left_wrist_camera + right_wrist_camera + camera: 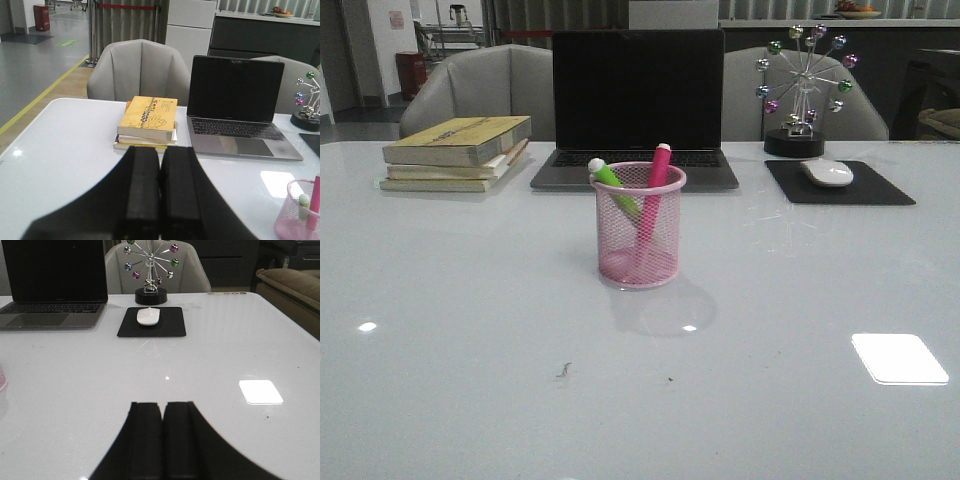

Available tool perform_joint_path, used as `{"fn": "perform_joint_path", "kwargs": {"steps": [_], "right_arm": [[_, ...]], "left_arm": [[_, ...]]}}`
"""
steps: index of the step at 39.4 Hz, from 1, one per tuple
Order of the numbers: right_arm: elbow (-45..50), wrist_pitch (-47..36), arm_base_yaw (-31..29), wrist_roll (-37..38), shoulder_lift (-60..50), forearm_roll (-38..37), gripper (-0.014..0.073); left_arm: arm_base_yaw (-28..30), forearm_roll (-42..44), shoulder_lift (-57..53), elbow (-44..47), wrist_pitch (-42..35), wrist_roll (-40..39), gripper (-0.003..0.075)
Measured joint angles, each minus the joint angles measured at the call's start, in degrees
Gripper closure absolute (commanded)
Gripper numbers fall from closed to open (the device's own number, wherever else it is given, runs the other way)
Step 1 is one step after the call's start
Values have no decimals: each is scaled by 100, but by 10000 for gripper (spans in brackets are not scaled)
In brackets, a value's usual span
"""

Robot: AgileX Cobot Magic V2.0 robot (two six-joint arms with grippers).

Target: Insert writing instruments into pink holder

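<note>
Standing in the round pink wire-mesh cup mid-counter are the lime green marker and the bright pink marker. They look light, stiff and smooth, so pinch the sticking-out tops. The left tool and right tool are pressed together, empty.

Even, cool overhead lighting is seen in all three views. The glossy white table is marked by a bright rectangular glare patch and small pinpoint reflections. A faint, soft shadow is cast in front of the pink holder. The front view is slightly soft, and the background is left dim. In both wrist views the near black fingers are rendered blurred and underexposed.
</note>
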Motion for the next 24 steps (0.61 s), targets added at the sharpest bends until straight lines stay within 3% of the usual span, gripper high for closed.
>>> {"fn": "perform_joint_path", "kwargs": {"steps": [14,24], "right_arm": [[0,0,0,0,0,0,564],[0,0,0,0,0,0,564]], "left_arm": [[486,282,-888,130,-8,0,627],[515,397,-1554,1045,-33,0,627]]}}
